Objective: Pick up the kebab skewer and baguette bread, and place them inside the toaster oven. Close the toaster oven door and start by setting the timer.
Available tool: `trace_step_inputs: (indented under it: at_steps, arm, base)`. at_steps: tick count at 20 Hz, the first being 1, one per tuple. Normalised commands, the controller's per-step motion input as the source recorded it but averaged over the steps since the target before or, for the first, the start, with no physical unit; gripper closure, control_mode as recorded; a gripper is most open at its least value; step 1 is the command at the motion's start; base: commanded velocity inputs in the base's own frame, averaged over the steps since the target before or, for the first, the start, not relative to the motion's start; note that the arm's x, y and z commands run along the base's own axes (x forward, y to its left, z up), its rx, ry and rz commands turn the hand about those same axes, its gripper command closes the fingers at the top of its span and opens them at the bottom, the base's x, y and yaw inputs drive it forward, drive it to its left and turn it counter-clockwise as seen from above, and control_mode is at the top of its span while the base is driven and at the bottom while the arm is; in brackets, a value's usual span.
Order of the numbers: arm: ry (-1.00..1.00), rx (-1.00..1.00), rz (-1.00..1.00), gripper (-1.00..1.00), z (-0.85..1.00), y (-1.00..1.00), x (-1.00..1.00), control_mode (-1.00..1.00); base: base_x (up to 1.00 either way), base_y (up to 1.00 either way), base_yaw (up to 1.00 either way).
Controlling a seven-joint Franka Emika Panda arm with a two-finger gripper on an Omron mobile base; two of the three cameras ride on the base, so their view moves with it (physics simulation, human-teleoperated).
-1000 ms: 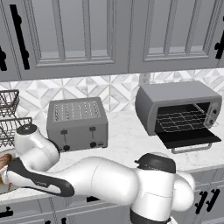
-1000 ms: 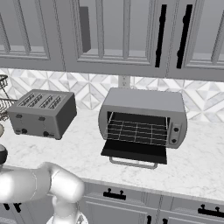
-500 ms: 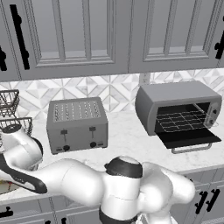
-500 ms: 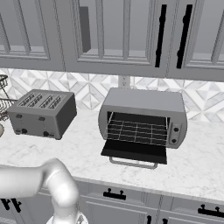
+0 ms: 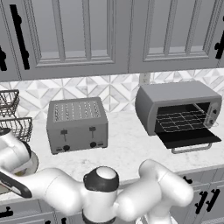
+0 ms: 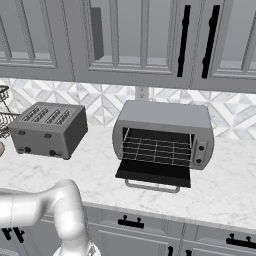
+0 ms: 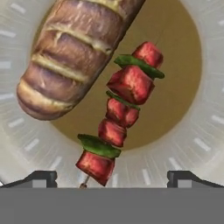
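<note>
A rendered home kitchen is shown. Grey panelled wall cupboards (image 6: 145, 40) with black bar handles are hung above a backsplash (image 5: 109, 89) tiled in a white and grey geometric pattern. A pale marbled surface (image 6: 220, 185) is carried by grey base cabinets (image 6: 130, 235) with dark pulls. On the surface, a grey pop-up toaster (image 5: 77, 124) and the toaster oven (image 6: 162, 135) are set, the toaster oven door (image 6: 154, 173) dropped open. Wire baskets (image 5: 11, 116) are seen at the far left.

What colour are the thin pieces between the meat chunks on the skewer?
Green, between red chunks on the kebab skewer; the hand view shows it best.
</note>
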Motion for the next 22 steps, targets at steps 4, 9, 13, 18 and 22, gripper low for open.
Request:
trace_step_inputs:
  at_steps: [4,9,13,18,22]
  arm:
    - [0.03,0.0,0.0,-1.0,-0.41,0.1,0.25,-1.0]
    - [0.02,0.0,0.0,-1.0,-0.34,0.14,0.15,-1.0]
    - [0.04,0.0,0.0,1.0,-0.29,0.03,0.0,-1.0]
    - [0.02,0.0,-0.01,1.0,-0.42,-0.17,-0.22,-1.0]
    - [0.04,0.0,0.0,1.0,-0.05,-0.72,-0.24,-1.0]
  base:
    - [0.0,0.0,0.0]
    - [0.0,0.0,0.0]
    - [0.0,0.0,0.0]
    - [0.0,0.0,0.0]
    - [0.0,0.0,0.0]
